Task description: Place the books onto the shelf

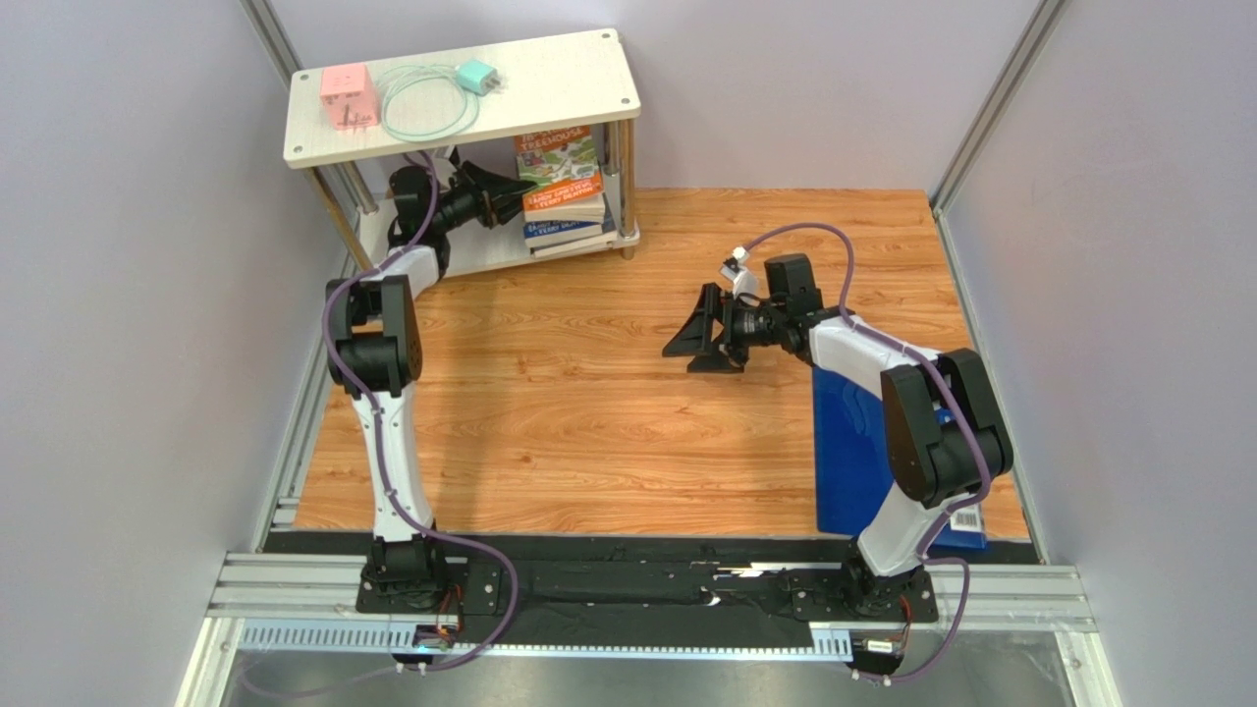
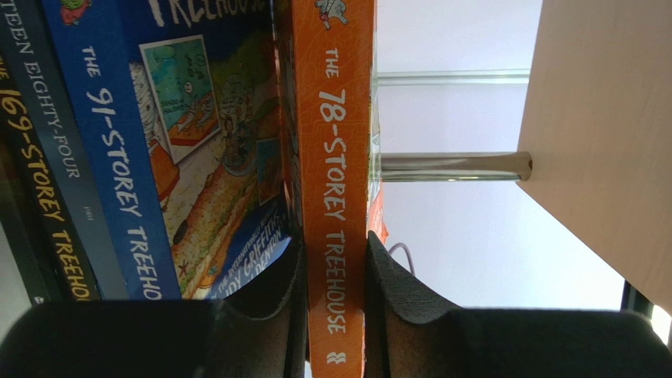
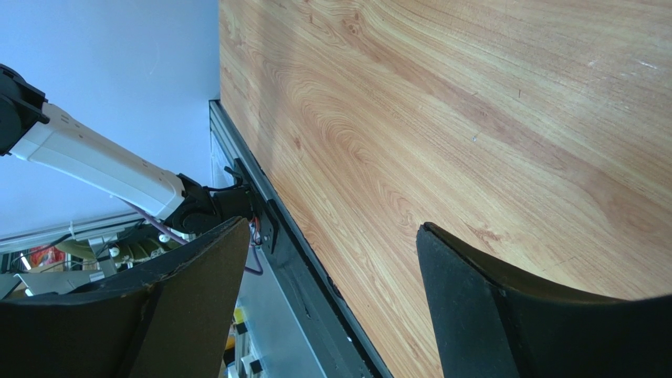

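**A:** Left tool (image 2: 335,260): pads closed to a book-thick gap, clamped across the spine of the orange book (image 2: 339,157).

**B:** Where is it? Largest thing first.

**A:** Desk (image 1: 590,427), then the shelf (image 1: 568,81) at its far left corner. The orange book is inside the lower tier, held roughly level on top of the stack (image 1: 568,218) lying flat there. The spine grip probably lets it slide in edgewise under the top board.

**B:** Right tool (image 3: 331,236)?

**A:** Wide open and holding nothing. It hovers mid-desk, well apart from the shelf, presumably to stay out of the way.

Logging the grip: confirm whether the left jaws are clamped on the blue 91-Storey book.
No, the left jaws pinch the orange 78-Storey Treehouse book by its spine.
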